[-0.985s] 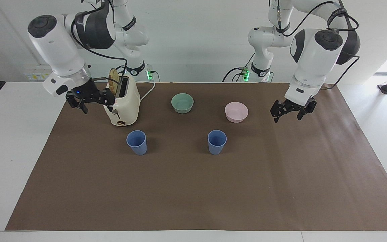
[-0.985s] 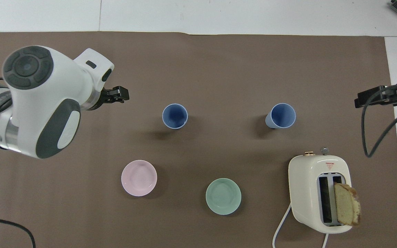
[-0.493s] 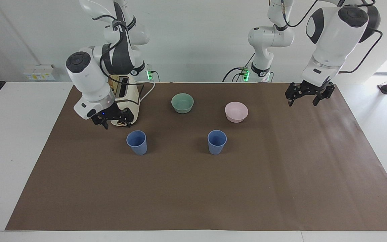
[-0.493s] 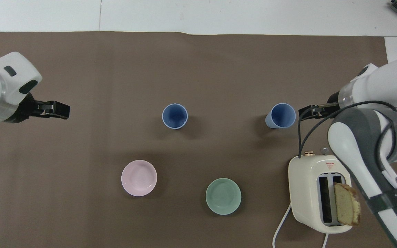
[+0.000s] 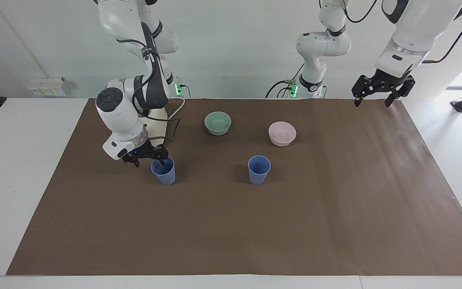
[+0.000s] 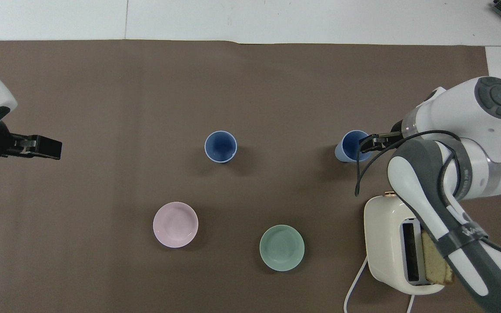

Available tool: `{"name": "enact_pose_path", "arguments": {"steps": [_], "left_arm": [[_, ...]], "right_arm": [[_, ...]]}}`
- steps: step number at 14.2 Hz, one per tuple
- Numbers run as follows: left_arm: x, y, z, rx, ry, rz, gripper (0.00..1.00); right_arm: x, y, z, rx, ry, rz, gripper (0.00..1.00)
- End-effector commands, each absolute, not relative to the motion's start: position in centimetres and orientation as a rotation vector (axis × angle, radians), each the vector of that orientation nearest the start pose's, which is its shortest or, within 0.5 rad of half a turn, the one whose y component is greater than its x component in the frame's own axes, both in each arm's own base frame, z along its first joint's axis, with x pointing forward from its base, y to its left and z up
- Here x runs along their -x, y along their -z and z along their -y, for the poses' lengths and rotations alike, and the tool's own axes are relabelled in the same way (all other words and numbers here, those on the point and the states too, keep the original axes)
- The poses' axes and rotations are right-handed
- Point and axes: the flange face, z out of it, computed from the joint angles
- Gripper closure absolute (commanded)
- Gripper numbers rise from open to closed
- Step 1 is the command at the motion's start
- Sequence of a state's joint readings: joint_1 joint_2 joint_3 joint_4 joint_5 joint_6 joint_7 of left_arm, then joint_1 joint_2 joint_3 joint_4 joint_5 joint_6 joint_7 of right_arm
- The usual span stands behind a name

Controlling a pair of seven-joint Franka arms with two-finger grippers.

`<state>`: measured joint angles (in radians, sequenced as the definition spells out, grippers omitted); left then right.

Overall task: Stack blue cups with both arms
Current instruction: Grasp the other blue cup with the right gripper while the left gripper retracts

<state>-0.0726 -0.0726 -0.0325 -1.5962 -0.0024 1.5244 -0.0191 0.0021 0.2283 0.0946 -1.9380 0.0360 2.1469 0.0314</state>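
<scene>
The right gripper (image 5: pixel 147 157) is down at the rim of one blue cup (image 5: pixel 164 171), the one standing toward the right arm's end of the table. One finger (image 5: pixel 162 157) sits at the lip on the side facing the toaster (image 6: pixel 393 243), with the jaws spread and nothing between them yet; in the overhead view the finger tips overlap the rim, but whether they touch it I cannot tell. The second blue cup (image 5: pixel 258 169) stands upright and well apart from this gripper, toward the left arm's end, with the pink bowl (image 5: pixel 282 133) and the green bowl (image 5: pixel 217 123) between the cups and the robots. These cups look like thin, light plastic: stiff enough for a gentle pinch, smooth and tapered, so a grip on the outer wall could slide upward. Taking the rim wall between the fingers, one inside and one outside, seems the surer hold, and too hard a squeeze could flex the lip or tip the cup. The left gripper (image 5: pixel 383 87) hangs spread and empty, high over the table's edge at its own end, waiting. Compared with a couple of seconds ago, the right gripper has come away from the toaster and dropped onto the cup, while the left gripper has risen and drawn back; neither cup has moved.
</scene>
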Motion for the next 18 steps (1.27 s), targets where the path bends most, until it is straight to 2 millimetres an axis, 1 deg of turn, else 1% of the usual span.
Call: {"name": "enact_pose_path", "arguments": {"steps": [1, 2, 3, 4, 5, 6, 7, 8, 10, 12, 13, 15, 17, 18], "left_arm": [[-52.0, -67.1, 5.1, 3.169, -0.007, -0.142, 0.00], [-51.9, -67.5, 5.3, 3.169, 0.005, -0.145, 0.00], [-51.8, -67.4, 5.3, 3.169, 0.003, -0.149, 0.00], [-51.6, -67.7, 5.2, 3.169, 0.012, -0.147, 0.00], [-51.5, -67.8, 5.2, 3.170, 0.019, -0.137, 0.00], [-51.5, -67.8, 5.3, 3.171, 0.019, -0.133, 0.00], [-51.5, -67.8, 5.3, 3.172, 0.021, -0.130, 0.00], [-51.5, -67.8, 5.2, 3.171, 0.019, -0.135, 0.00], [-51.2, -68.0, 5.1, 3.171, 0.024, -0.143, 0.00], [-51.2, -67.9, 5.2, 3.171, 0.019, -0.147, 0.00], [-51.1, -67.9, 5.2, 3.170, 0.017, -0.152, 0.00], [-50.9, -67.9, 5.0, 3.170, 0.012, -0.145, 0.00], [-50.9, -67.9, 4.9, 3.170, 0.010, -0.140, 0.00], [-50.9, -67.8, 4.8, 3.170, 0.003, -0.138, 0.00]], "right_arm": [[-59.9, -35.7, -5.7, 3.077, -0.029, 0.035, 0.00], [-60.0, -35.7, -5.7, 3.076, -0.019, 0.048, 0.00], [-60.0, -35.7, -5.7, 3.077, -0.019, 0.059, 0.00], [-60.0, -35.7, -5.8, 3.077, -0.019, 0.050, 0.16], [-60.0, -35.7, -5.9, 3.077, -0.020, 0.043, 0.45], [-60.0, -35.6, -6.2, 3.077, -0.020, 0.052, 0.71], [-60.0, -35.7, -6.3, 3.077, -0.018, 0.050, 0.87], [-60.0, -35.7, -7.0, 3.077, -0.018, 0.064, 0.99], [-60.1, -35.7, -7.3, 3.075, -0.019, 0.072, 1.00], [-60.5, -36.5, -7.3, 3.074, -0.012, 0.073, 1.00], [-61.0, -37.7, -7.4, 3.071, 0.004, 0.069, 1.00], [-62.0, -41.1, -7.8, 3.068, -0.014, -0.015, 1.00], [-62.3, -44.2, -11.0, 3.057, -0.007, -0.102, 1.00], [-62.3, -45.3, -13.0, 3.052, 0.003, -0.163, 1.00]]}}
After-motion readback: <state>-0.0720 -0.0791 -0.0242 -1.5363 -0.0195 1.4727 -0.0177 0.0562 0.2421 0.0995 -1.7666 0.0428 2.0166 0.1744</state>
